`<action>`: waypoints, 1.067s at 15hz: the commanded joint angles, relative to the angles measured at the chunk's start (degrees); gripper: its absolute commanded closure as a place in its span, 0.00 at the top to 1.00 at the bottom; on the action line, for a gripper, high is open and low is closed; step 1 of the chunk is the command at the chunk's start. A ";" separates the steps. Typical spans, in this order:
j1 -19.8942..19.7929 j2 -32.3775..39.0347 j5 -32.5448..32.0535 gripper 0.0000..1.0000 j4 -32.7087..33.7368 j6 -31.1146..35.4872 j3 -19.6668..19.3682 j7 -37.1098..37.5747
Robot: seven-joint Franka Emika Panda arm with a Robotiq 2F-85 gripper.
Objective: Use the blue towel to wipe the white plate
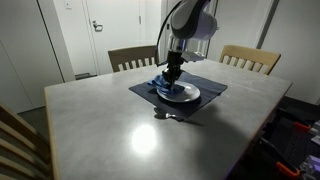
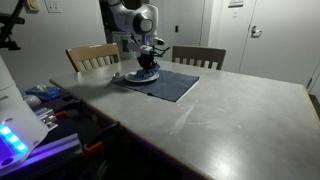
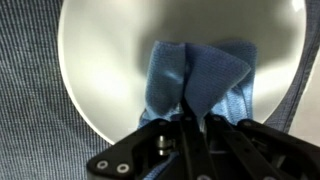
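A white plate [image 3: 100, 60] lies on a dark placemat [image 3: 25, 90] on the grey table. It also shows in both exterior views [image 1: 188, 95] [image 2: 140, 79]. My gripper [image 3: 193, 112] is shut on a bunched blue towel [image 3: 200, 75] and presses it down onto the plate. In the exterior views the gripper [image 1: 174, 72] [image 2: 148, 62] stands upright over the plate, with the blue towel [image 1: 164, 86] under the fingers.
A piece of cutlery [image 1: 166, 115] lies on the table just off the placemat's near edge. Two wooden chairs [image 1: 132, 57] [image 1: 250, 58] stand at the far side. A cluttered bench with tools [image 2: 45, 100] stands beside the table.
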 commanded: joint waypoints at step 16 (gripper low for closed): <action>9.49 -4.68 -10.29 0.02 -5.66 -9.65 -10.73 19.51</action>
